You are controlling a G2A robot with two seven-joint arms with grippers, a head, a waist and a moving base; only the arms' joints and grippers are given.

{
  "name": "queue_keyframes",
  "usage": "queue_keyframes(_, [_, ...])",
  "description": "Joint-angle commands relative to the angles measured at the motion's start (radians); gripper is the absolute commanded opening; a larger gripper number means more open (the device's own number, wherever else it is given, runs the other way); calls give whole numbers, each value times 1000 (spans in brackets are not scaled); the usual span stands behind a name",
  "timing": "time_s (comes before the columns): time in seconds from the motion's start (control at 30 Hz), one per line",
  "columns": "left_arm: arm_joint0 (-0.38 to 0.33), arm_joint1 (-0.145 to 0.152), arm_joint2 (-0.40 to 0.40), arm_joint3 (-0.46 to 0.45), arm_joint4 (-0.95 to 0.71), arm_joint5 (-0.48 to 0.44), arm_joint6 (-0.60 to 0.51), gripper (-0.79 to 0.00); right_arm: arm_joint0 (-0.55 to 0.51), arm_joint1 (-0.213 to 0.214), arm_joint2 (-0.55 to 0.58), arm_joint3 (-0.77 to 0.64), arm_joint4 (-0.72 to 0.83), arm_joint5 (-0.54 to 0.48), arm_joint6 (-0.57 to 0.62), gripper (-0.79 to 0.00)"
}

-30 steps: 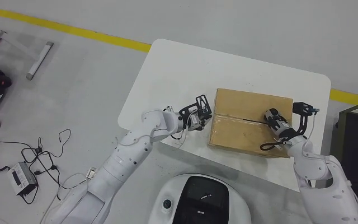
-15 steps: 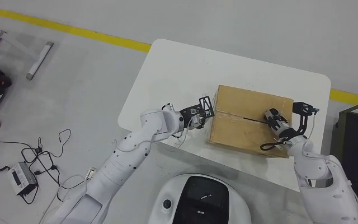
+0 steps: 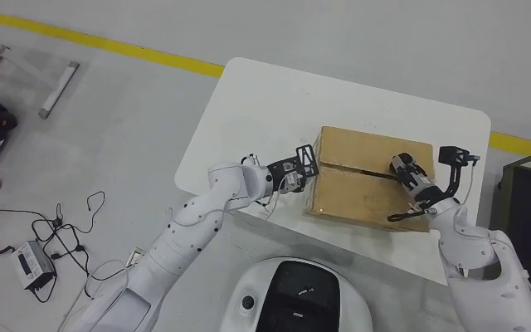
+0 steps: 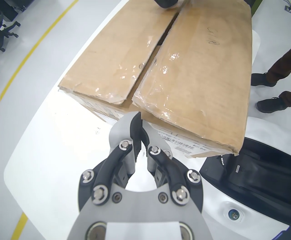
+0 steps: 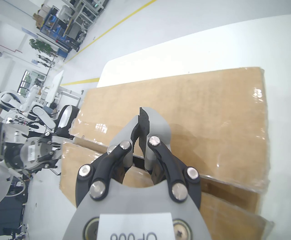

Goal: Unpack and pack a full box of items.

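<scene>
Box (image 3: 365,187) end beside left jaws, under right jaws

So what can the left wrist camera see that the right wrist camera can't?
Left wrist view: the left gripper, shut, at the end of the box beside a printed label, and scribbled writing on its top. Right wrist view: the right gripper, shut, above the box's top, plus shelves and a plant far behind. Both: the brown cardboard box, its top parted along the middle, the white table and a yellow floor line.
</scene>
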Motion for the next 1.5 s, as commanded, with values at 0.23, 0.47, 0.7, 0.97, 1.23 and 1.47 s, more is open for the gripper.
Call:
queue_keyframes(0.23, [-4,-2,5,18,-33,5,0,-785,27,-11,-101,19,-36,-17,3,-785])
queue_keyframes(0.47, [-2,1,-1,13,-23,9,-5,-785,58,-19,-154,96,-88,4,-12,-785])
queue_keyframes(0.7, [4,7,-15,0,-5,11,-7,-785,65,-22,-164,119,-102,8,-16,-785])
queue_keyframes(0.97, [22,13,-24,-22,27,28,-11,-785,61,-24,-161,117,-105,17,-11,-785])
queue_keyframes(1.23, [37,17,-41,-34,35,51,-11,-785,51,-24,-154,110,-107,17,-7,-785])
queue_keyframes(1.47, [45,18,-61,-3,-76,24,-38,-3,47,-24,-143,102,-106,16,-5,-785])
